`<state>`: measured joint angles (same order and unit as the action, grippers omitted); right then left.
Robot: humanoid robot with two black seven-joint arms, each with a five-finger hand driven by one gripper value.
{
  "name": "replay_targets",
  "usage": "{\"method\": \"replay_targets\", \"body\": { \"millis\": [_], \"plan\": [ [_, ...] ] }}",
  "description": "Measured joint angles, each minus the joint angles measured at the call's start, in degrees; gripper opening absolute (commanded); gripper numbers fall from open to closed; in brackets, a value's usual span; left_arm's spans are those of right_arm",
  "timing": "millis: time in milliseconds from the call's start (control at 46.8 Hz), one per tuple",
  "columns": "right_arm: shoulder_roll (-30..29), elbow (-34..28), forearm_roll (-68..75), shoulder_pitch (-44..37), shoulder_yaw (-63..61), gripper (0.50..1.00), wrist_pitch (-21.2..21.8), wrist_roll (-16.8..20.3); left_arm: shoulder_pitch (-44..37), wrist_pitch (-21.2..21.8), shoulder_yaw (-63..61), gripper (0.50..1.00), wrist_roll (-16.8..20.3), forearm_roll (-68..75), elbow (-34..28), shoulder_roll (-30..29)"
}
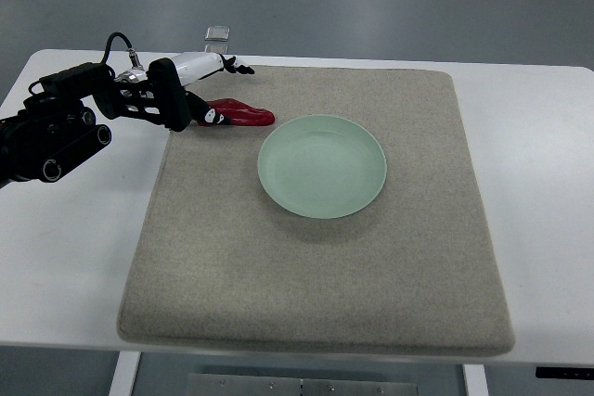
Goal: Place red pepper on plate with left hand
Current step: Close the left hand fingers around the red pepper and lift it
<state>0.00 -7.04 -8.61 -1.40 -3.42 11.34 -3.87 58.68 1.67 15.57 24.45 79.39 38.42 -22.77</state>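
A red pepper (245,117) lies on the grey mat (306,285), just left of the pale green plate (322,168), which holds nothing. My left hand (230,94) comes in from the left edge on a black arm and sits over the pepper's left end. Its fingers are spread: a white finger (223,64) points right along the mat's far edge, and the dark lower fingertips (210,118) touch the pepper's stem end. The pepper still rests flat on the mat. The right arm is out of sight.
The mat covers most of a white table (538,183). A small clear object (218,36) stands at the table's far edge, just behind my left hand.
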Motion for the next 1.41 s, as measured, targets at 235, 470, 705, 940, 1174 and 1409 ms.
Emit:
{"method": "replay_targets", "body": {
  "millis": [235,470,705,940,1174,1409],
  "plan": [
    [0.0,0.0,0.0,0.0,0.0,0.932,0.0,0.0,0.0,0.0,-0.5,0.788,0.0,0.1,-0.6,0.9],
    [0.0,0.0,0.0,0.0,0.0,0.932,0.0,0.0,0.0,1.2,-2.2,0.788,0.1,0.0,-2.2,1.7],
    [0.0,0.0,0.0,0.0,0.0,0.932,0.0,0.0,0.1,2.7,-4.1,0.788,0.1,0.0,-2.9,1.9],
    [0.0,0.0,0.0,0.0,0.0,0.932,0.0,0.0,0.1,2.9,-4.1,0.750,0.1,0.1,-2.9,1.9],
    [0.0,0.0,0.0,0.0,0.0,0.932,0.0,0.0,0.1,2.9,-5.2,0.711,0.1,0.1,-2.9,2.0],
    [0.0,0.0,0.0,0.0,0.0,0.932,0.0,0.0,0.0,3.6,-5.3,0.671,0.1,0.1,-3.5,2.5]
  ]
}}
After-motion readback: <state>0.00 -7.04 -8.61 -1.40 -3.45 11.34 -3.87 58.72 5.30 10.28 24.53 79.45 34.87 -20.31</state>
